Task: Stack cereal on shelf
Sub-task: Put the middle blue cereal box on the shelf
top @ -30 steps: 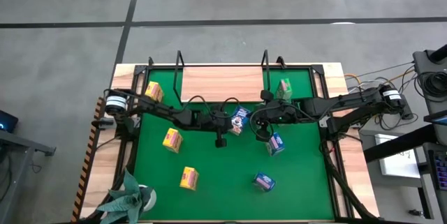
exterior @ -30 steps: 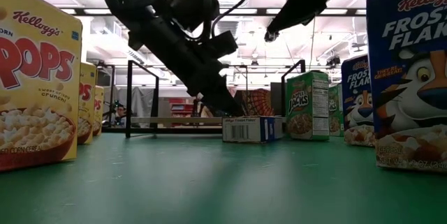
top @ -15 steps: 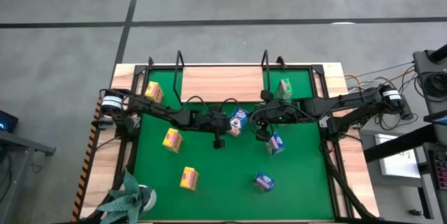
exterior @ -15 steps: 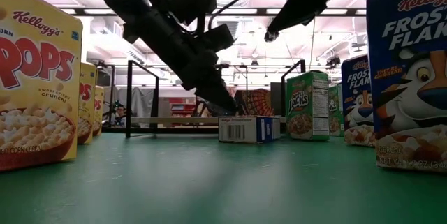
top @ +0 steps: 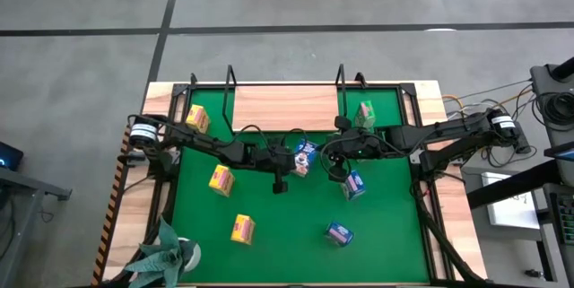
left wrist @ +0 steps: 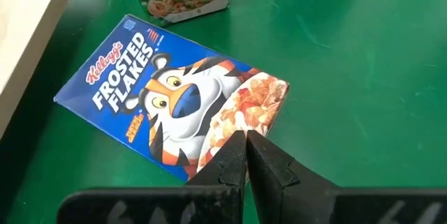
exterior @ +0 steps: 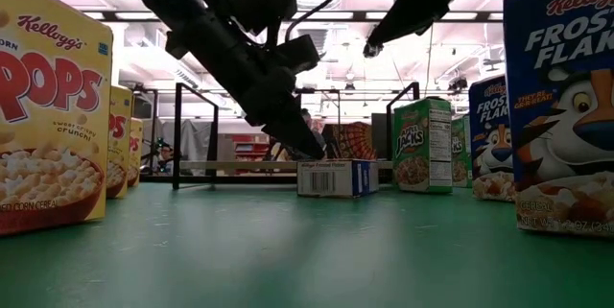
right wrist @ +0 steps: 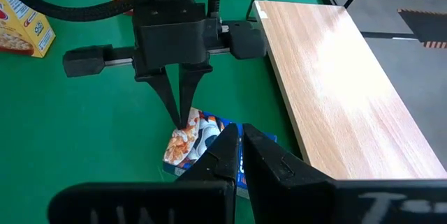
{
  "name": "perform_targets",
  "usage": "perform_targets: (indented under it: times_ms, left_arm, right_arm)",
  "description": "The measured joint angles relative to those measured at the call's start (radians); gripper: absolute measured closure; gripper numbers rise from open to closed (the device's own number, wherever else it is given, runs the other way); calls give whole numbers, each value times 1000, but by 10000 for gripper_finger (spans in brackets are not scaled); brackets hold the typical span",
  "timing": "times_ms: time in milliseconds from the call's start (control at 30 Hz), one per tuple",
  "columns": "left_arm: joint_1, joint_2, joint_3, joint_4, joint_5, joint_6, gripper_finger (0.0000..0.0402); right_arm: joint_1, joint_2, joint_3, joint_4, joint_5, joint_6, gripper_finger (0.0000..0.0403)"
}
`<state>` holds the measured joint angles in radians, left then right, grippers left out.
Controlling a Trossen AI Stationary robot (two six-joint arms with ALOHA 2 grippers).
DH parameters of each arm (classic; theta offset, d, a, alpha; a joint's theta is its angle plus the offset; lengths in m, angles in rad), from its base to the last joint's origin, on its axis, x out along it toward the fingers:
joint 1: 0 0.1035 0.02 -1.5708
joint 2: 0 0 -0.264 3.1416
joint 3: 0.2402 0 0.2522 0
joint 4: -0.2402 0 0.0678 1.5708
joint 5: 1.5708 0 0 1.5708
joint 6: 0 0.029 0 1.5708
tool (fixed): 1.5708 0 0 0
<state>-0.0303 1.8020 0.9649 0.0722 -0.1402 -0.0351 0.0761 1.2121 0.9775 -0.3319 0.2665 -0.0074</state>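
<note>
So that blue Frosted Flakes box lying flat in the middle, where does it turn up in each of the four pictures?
High view: Frosted Flakes box lies mid-mat, just before the shelf.
Low view: centre, flat on the green mat.
Left wrist view: fills the middle, shut left gripper at its edge.
Right wrist view: low centre, between both shut grippers.
Shared landmark: the left gripper's tip touching the box.

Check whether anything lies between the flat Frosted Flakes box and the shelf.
Nothing visible does. The flat box lies on bare green mat just in front of the shelf. The shut left gripper tips touch its near end; the right gripper, also shut, hangs above.
</note>
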Motion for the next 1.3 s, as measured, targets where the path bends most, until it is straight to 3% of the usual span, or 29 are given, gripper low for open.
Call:
perform_targets:
  times_ms: [367, 1300]
  left_arm:
    - [-4, -57, 2, -58, -8, 5, 402]
    - [-27, -35, -32, -46, 1, -65, 402]
  right_arm:
    - [0, 0, 0, -3, 25, 0, 394]
    - [0, 0, 0, -4, 24, 0, 394]
